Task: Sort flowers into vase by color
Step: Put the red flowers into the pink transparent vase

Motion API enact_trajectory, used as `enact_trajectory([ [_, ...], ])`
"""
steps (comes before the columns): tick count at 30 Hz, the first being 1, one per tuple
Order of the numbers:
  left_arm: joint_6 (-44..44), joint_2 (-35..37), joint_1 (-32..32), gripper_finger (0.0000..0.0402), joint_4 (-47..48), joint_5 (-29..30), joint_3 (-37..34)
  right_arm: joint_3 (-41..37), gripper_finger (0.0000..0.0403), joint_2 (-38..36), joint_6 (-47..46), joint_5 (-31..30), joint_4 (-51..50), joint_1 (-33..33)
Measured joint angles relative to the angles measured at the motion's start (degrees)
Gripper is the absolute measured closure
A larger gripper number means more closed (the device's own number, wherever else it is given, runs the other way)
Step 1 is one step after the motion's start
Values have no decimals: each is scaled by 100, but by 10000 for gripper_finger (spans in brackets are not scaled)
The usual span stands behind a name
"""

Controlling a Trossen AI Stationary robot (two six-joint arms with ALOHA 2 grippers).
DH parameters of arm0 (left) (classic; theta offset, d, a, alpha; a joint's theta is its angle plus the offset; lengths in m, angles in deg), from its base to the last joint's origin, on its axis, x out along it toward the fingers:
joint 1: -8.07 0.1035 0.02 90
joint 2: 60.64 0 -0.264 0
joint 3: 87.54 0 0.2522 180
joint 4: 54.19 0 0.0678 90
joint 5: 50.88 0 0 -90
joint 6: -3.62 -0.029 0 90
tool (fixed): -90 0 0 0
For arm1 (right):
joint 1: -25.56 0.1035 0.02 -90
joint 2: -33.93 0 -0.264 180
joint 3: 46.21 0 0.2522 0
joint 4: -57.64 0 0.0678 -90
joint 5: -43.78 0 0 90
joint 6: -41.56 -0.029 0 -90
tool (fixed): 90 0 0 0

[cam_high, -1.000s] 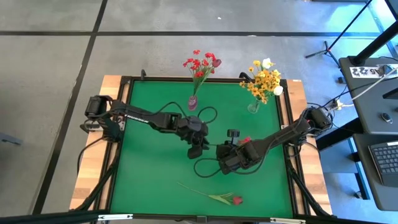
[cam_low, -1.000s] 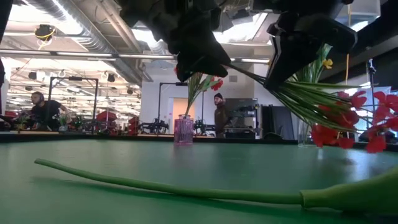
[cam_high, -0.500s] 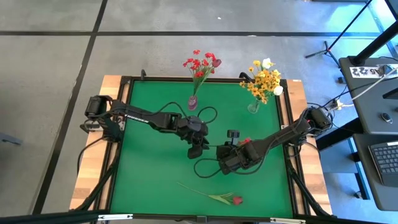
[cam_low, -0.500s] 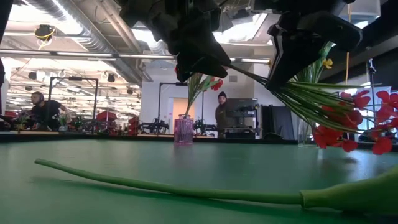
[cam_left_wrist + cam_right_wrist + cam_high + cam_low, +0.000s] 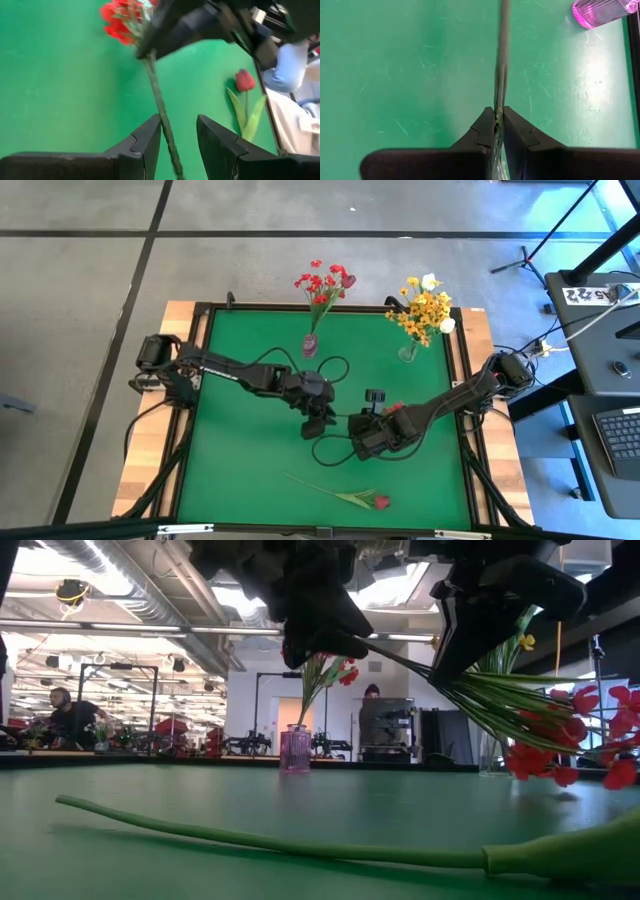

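Observation:
My right gripper is shut on a flower with red blossom clusters, held above the table's middle. Its thin green stem runs toward the table's left and passes between the fingers of my left gripper, which stands open. A dark red bud flower lies flat on the mat near the front edge. A pink vase with red flowers and a clear vase with yellow and white flowers stand at the back. My right gripper pinches the stem between its two fingers just behind the leaves and blossoms, slanting down from the right. The flower is clear of the table, with its blossom end lower. My left gripper's fingers flank the stem; whether one touches it I cannot tell.
The green mat is bare on its left half and between the arms and the vases. A black cable loop hangs by the right arm. Wooden table edges and a dark frame border the mat.

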Motion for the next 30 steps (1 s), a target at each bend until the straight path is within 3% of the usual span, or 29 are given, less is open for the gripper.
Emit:
enact_trajectory([
  [23,-167,0,-56,280,-292,173,-7,0,382,-2,-46,146,2,0],
  [30,-165,0,111,280,-283,566,-7,0,382,-2,-45,137,-2,0],
])
